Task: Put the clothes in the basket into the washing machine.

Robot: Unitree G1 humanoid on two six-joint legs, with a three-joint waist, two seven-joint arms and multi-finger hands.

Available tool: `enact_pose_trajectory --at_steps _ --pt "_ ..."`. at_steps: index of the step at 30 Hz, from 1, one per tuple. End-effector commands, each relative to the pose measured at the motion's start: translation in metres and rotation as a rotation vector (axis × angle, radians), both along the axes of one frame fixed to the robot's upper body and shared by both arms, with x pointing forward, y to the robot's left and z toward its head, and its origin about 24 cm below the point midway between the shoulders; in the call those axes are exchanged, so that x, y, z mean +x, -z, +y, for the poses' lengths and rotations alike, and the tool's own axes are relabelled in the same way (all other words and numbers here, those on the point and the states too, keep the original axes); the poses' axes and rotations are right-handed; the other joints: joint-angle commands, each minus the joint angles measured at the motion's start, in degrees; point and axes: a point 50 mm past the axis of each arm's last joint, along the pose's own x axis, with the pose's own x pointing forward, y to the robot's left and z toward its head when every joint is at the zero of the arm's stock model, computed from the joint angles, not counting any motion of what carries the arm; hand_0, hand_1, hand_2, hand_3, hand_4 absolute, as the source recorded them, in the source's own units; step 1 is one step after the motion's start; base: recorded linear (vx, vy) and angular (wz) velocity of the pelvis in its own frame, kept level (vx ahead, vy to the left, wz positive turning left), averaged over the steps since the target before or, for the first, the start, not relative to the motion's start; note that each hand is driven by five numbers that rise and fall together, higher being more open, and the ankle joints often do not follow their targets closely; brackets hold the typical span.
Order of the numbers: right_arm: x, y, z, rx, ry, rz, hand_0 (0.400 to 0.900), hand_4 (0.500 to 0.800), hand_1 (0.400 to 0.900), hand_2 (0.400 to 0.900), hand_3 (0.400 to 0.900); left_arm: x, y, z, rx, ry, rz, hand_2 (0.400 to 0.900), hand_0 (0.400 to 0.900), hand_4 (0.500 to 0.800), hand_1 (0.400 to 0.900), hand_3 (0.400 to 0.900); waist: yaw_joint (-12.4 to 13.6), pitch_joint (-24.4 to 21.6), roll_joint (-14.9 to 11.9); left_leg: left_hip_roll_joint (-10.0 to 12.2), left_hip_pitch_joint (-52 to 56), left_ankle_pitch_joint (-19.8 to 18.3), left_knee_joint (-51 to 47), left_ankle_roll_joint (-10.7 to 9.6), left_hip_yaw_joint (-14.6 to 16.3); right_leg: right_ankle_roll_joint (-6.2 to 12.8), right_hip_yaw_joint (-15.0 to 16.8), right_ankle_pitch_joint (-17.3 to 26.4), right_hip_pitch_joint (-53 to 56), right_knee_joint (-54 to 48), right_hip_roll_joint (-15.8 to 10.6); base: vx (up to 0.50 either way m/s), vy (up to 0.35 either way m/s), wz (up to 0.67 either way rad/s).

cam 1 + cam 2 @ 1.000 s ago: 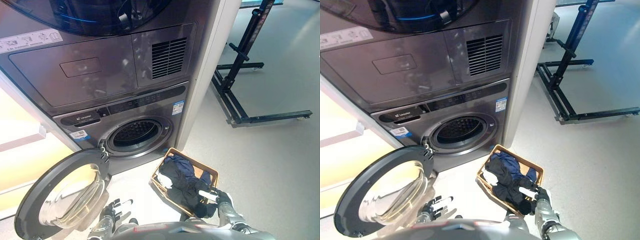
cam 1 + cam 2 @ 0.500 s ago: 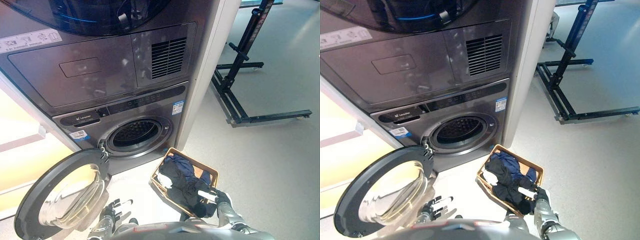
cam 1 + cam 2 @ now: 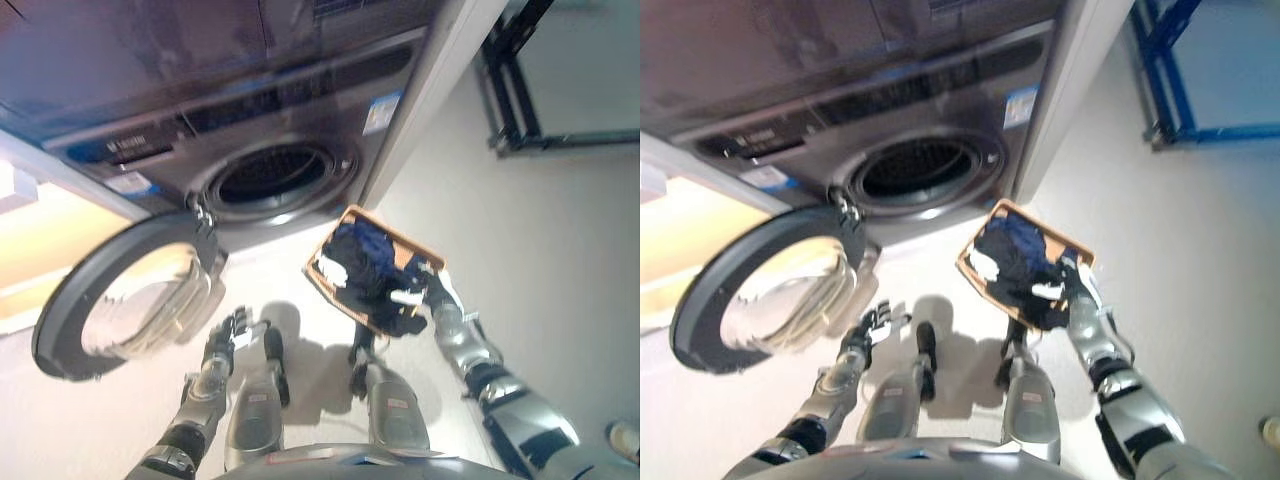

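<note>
Fingers of the right hand were seen spread open by the dark clothes at the near edge of the basket, which was parked on the floor just beside the washing machine. Its door was swung wide open to the left. Left hand was held low with fingers spread, nothing in it.

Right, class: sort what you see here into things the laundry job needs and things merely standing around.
Belongs to the job:
- washing machine, its door swung open
- basket
- dark clothes in it
- right robot hand at the basket
- left robot hand, open above the floor

Just standing about:
- metal stand at the right
</note>
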Motion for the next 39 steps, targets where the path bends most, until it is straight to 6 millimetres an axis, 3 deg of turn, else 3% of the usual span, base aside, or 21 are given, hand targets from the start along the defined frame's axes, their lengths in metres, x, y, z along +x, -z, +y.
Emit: enact_pose_trajectory --at_steps 1,4,6,7,8,15,18,22,27,29,35,36,37,38,39 --pt "0.039 -0.069 0.001 -0.156 -0.06 -0.25 0.9 0.8 0.9 0.9 0.9 0.023 -0.042 -0.004 0.005 0.014 -0.246 0.9 0.9 0.8 0.9 0.9 1.19 3.16 -0.46 -2.6 -7.19 1.15 2.66 0.81 -1.88 6.27 -0.3 -2.33 -7.2 6.94 -1.89 -0.27 0.019 0.08" --pt "0.065 -0.133 0.0 -0.234 -0.047 -0.414 0.9 0.8 0.9 0.9 0.9 0.041 -0.077 -0.011 -0.019 0.02 -0.406 0.9 0.9 0.8 0.9 0.9 1.82 5.06 -0.23 -2.59 -18.44 -0.79 10.75 0.97 -1.83 6.07 0.89 -3.92 -17.83 14.54 -4.31 -0.27 -0.002 0.09" --pt "0.073 -0.161 -0.006 -0.284 -0.023 -0.47 0.9 0.8 0.9 0.9 0.9 0.049 -0.096 -0.011 -0.037 0.01 -0.494 0.9 0.9 0.8 0.9 0.9 2.05 5.56 0.18 -2.68 -25.17 -2.52 16.74 0.88 -2.16 5.65 1.38 -5.4 -23.89 19.83 -5.71 -0.17 0.002 0.1" --pt "0.076 -0.172 -0.009 -0.31 -0.008 -0.482 0.9 0.8 0.9 0.9 0.9 0.051 -0.104 -0.01 -0.05 -0.003 -0.53 0.9 0.9 0.8 0.9 0.9 2.22 5.29 0.38 -2.62 -28.25 -5.67 21.1 0.3 -2.91 6.26 2.03 -8.16 -26.88 24.26 -6.01 -0.12 -0.009 0.13" --pt "0.08 -0.192 -0.012 -0.341 0.011 -0.516 0.9 0.8 0.9 0.9 0.9 0.056 -0.124 -0.009 -0.065 -0.02 -0.618 0.9 0.9 0.8 0.9 0.9 2.43 5.36 0.69 -2.86 -32.67 -7.26 25.6 0.27 -3.41 5.99 2.15 -9.53 -31.49 28.63 -6.79 -0.09 -0.006 0.07" --pt "0.085 -0.227 -0.017 -0.395 0.067 -0.558 0.9 0.8 0.9 0.9 0.9 0.063 -0.162 -0.013 -0.138 -0.054 -0.778 0.9 0.9 0.8 0.9 0.9 3.57 4.82 2.49 -3.47 -49.36 -11.13 41.68 0.73 -4.08 3.9 4.5 -13.82 -49.0 44.24 -10.29 -0.12 0.043 0.0" --pt "0.087 -0.221 -0.013 -0.416 0.061 -0.519 0.9 0.8 0.9 0.9 0.9 0.062 -0.169 -0.014 -0.16 -0.056 -0.806 0.9 0.9 0.8 0.9 0.9 4.15 5.26 3.03 -3.49 -53.67 -12.3 46.2 1.69 -4.67 2.99 5.9 -15.36 -53.88 49.51 -12.01 -0.06 0.042 -0.05" --pt "0.089 -0.205 -0.005 -0.461 0.041 -0.441 0.9 0.8 0.9 0.9 0.9 0.058 -0.162 -0.013 -0.166 -0.073 -0.782 0.9 0.9 0.8 0.9 0.9 4.25 5.86 3.38 -3.58 -57.23 -13.09 49.91 2.56 -4.6 2.42 7.19 -16.37 -58.33 54.03 -13.14 -0.03 0.035 -0.03" --pt "0.085 -0.167 -0.006 -0.498 0.036 -0.297 0.9 0.8 0.9 0.9 0.9 0.054 -0.155 -0.014 -0.181 -0.076 -0.752 0.9 0.9 0.8 0.9 0.9 4.42 5.97 4.18 -4.03 -59.29 -13.29 52.25 3.35 -4.35 2.04 8.5 -16.56 -61.76 57.3 -14.06 0.0 0.028 -0.01" --pt "0.084 -0.164 -0.006 -0.499 0.042 -0.28 0.9 0.8 0.9 0.9 0.9 0.052 -0.153 -0.012 -0.183 -0.084 -0.746 0.9 0.9 0.8 0.9 0.9 4.42 5.9 4.3 -4.03 -60.1 -13.37 53.43 3.6 -4.27 1.93 9.28 -16.58 -62.99 58.43 -14.16 0.0 0.033 -0.04" --pt "0.076 -0.149 -0.023 -0.432 0.113 -0.23 0.9 0.8 0.9 0.9 0.9 0.052 -0.156 -0.013 -0.187 -0.072 -0.752 0.9 0.9 0.8 0.9 0.9 4.98 6.97 6.06 -4.39 -60.95 -14.01 56.23 4.41 -4.81 1.56 10.1 -18.15 -63.85 61.7 -15.15 -0.01 0.028 0.02" --pt "0.075 -0.15 -0.027 -0.415 0.13 -0.231 0.616 0.629 0.616 0.616 0.616 0.052 -0.156 -0.012 -0.183 -0.068 -0.75 0.9 0.9 0.8 0.9 0.9 5.03 6.99 6.25 -4.48 -61.04 -14.04 56.42 4.46 -4.89 1.54 10.05 -18.35 -63.85 62.12 -15.34 0.0 0.009 0.06" --pt "0.074 -0.152 -0.03 -0.382 0.149 -0.239 0.461 0.536 0.461 0.461 0.461 0.051 -0.156 -0.012 -0.182 -0.065 -0.749 0.9 0.9 0.8 0.9 0.9 5.04 6.98 6.37 -4.54 -61.06 -14.07 56.56 4.49 -4.93 1.45 10.06 -18.54 -63.85 62.35 -15.46 0.01 0.015 0.04" --pt "0.073 -0.15 -0.033 -0.335 0.17 -0.243 0.4 0.5 0.4 0.4 0.4 0.051 -0.155 -0.012 -0.181 -0.062 -0.746 0.9 0.9 0.8 0.9 0.9 5.09 6.96 6.5 -4.62 -61.16 -14.06 56.71 4.57 -4.86 1.38 10.01 -18.53 -63.85 62.47 -15.53 0.0 0.0 0.0" --pt "0.072 -0.152 -0.036 -0.308 0.183 -0.25 0.4 0.5 0.4 0.4 0.4 0.05 -0.154 -0.011 -0.178 -0.066 -0.741 0.9 0.9 0.8 0.9 0.9 5.09 6.95 6.56 -4.65 -61.11 -14.05 56.84 4.64 -4.99 1.32 9.97 -18.55 -63.85 62.49 -15.45 0.0 0.0 0.0"
